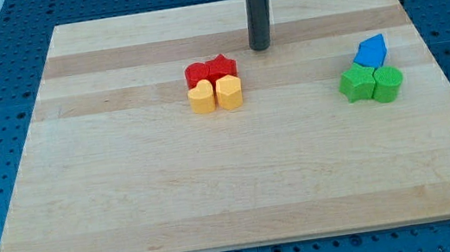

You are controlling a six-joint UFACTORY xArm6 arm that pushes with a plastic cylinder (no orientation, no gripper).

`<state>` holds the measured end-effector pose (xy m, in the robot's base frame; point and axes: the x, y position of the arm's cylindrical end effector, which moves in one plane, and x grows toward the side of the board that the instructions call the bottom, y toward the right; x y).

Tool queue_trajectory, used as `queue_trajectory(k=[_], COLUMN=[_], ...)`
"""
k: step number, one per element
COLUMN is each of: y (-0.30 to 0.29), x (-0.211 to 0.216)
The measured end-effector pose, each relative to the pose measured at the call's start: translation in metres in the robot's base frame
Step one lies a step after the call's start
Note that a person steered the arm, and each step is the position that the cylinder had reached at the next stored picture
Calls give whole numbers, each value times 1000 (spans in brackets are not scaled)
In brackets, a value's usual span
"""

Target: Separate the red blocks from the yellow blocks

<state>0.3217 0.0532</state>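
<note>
My tip (260, 48) on the wooden board (130, 199), just up and to the view's right of the red/yellow cluster; no fingers on this rig, just a bare dark rod, so nothing is gripped.

Down and to the view's left of my tip, not touching it: red round block (196, 72) and red star block (221, 66) side by side, with the yellow heart-shaped block (201, 99) and yellow hexagonal block (229, 92) pressed against their lower edges. Well off to the view's right of my tip: blue pentagon-like block (370, 52) with green star-like block (357, 83) and green round block (388, 84) packed beneath it.
</note>
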Motion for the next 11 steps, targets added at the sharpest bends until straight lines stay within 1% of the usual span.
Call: queue_trajectory(k=[3,6,7,9,11], y=[-8,-75,-89,-89,-87], x=[57,75,79,80,100])
